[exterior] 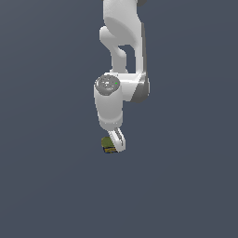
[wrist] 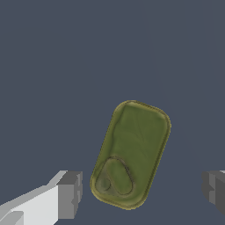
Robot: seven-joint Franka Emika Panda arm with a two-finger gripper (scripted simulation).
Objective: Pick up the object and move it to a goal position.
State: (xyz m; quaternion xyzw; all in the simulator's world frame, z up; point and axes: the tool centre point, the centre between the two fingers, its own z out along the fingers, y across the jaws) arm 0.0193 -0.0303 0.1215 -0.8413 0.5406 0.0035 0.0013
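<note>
tool straddling the object, nothing gripped yet

you have the object [wrist: 130, 154] lying on the dark desk [exterior: 51, 186] directly beneath the tool [wrist: 140, 193], between its two fingers. in the wrist view you look straight down on its olive-green top: a rounded oblong whose long axis runs roughly across the line joining the fingers, tilted a little off square, so the fingers would close on its long sides and the narrow width. the one finger pad [wrist: 69, 194] sits just beside the object's edge, and the other is well apart from it, so the object is off-centre toward the first.

the tool stands wide open, holding nothing and touching nothing that you can see. in the exterior view the tool [exterior: 116, 145] hangs low over the object [exterior: 108, 145], which peeks out at the exterior view's left of a finger; whether the fingertips have reached the desk probably cannot be settled from here. no goal marker shows in either view.
</note>
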